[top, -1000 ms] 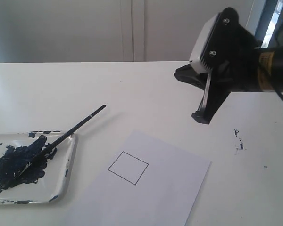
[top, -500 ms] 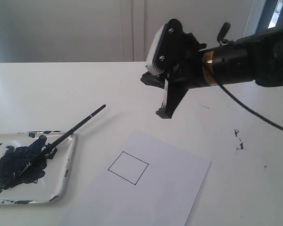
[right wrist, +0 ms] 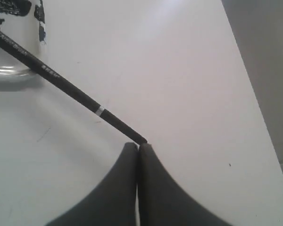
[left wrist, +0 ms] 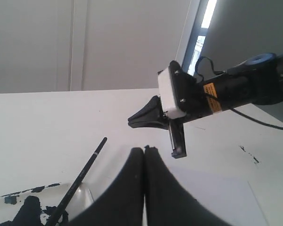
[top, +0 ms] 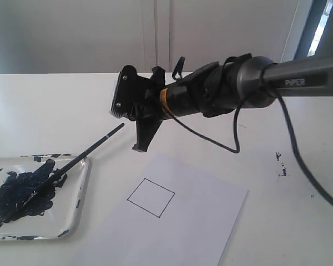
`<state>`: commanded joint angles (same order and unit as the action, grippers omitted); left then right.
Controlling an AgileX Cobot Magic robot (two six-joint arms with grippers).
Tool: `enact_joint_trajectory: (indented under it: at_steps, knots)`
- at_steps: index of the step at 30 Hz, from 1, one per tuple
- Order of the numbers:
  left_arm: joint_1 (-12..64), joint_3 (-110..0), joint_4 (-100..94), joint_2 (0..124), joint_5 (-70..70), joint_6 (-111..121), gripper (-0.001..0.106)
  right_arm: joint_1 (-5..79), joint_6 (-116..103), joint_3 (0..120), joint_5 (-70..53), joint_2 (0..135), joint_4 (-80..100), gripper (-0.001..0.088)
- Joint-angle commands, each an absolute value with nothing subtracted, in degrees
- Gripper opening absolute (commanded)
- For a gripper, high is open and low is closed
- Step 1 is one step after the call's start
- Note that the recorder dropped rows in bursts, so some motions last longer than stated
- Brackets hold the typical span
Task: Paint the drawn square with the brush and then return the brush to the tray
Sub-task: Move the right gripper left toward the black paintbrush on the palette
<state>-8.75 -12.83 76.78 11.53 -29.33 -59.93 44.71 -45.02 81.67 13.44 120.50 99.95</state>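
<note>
Since a second ago, the right claw (top: 141,147) has been carried from the far right of the table (top: 55,100) toward its middle. Its jaws are pressed together and nothing is pinched. In the exterior view, the free end of the brush (top: 83,155) is found near the claw tips, at about ten o'clock. The brush is laid slanting, with its painted tip resting in the blue-smeared tray (top: 81,202) at eight o'clock. The square (top: 150,197), outlined but unpainted, is seen at six o'clock on a sheet of paper (top: 200,221). The left claw (left wrist: 145,149) is likewise pressed together and empty.
</note>
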Motion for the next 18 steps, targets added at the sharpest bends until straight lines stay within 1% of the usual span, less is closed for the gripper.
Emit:
enact_joint_trajectory:
  at_steps: [4, 5, 18]
  knots:
    - [-8.75, -12.83, 76.78, 11.53, -29.47, -59.93, 0.0, 48.7, -35.67, 81.83, 2.99, 122.42, 99.95, 0.0]
    - [-8.75, -12.83, 76.78, 11.53, -29.47, -59.93, 0.0, 48.95, -35.55, 81.83, 2.34, 122.42, 99.95, 0.0]
    - [-8.75, -12.83, 76.78, 11.53, -29.35, -59.93, 0.0, 49.25, -36.21, 81.83, 2.32, 122.42, 99.95, 0.0]
